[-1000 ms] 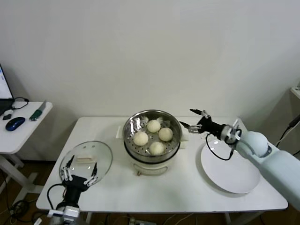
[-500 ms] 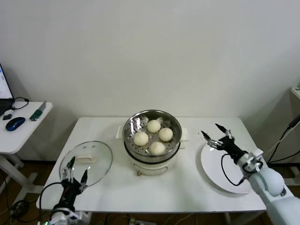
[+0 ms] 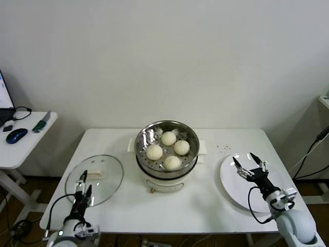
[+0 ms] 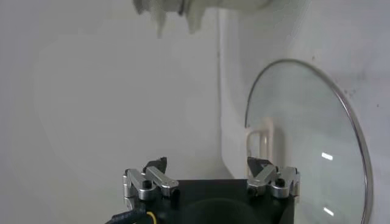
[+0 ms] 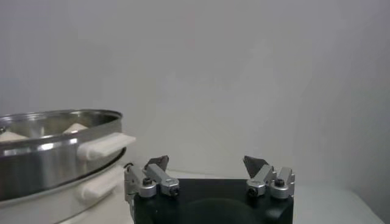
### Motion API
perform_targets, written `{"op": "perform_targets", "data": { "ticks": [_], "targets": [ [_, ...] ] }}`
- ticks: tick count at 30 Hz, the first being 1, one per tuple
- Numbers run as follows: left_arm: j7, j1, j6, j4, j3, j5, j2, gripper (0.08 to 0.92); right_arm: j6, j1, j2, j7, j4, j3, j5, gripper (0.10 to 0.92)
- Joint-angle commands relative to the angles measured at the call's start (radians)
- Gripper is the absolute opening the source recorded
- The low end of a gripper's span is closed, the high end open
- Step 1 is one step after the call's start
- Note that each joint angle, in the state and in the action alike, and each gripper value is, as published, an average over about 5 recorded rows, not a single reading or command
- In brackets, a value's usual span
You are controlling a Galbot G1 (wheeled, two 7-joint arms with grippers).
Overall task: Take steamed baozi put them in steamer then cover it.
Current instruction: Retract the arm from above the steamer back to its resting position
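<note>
Several cream-white steamed baozi (image 3: 169, 138) lie in the shiny steel steamer (image 3: 142, 140) on its white pot base at the table's middle. The steamer's rim (image 5: 55, 149) also shows in the right wrist view. The glass cover (image 3: 110, 177) with its cream handle lies flat on the table's left front; its rim (image 4: 348, 115) shows in the left wrist view. My left gripper (image 3: 82, 181) hovers open over the cover's near edge, holding nothing. My right gripper (image 3: 250, 165) stands open and empty above the white plate (image 3: 267, 198) on the right.
A side table (image 3: 31, 139) at far left carries a mouse (image 3: 16, 135) and other small items. Small dark specks (image 3: 222, 148) dot the table between steamer and plate. The wall stands close behind the table.
My right arm has pulled back from beside the steamer to well above the plate. My left gripper has sunk lower toward the table's front edge. Both stayed open.
</note>
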Motion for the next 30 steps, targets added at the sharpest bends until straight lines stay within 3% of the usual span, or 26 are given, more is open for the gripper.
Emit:
{"op": "perform_targets", "data": {
  "ticks": [1, 30],
  "targets": [
    [-0.028, -0.187, 0.01, 0.23, 0.029, 0.067, 0.025, 0.823, 0.002, -0.055, 0.053, 0.017, 0.008, 0.051, -0.06, 0.823],
    [-0.125, -0.361, 0.026, 0.419, 0.1, 0.002, -0.011, 0.823, 0.016, -0.065, 0.083, -0.044, -0.012, 0.048, -0.143, 0.823]
  ]
}}
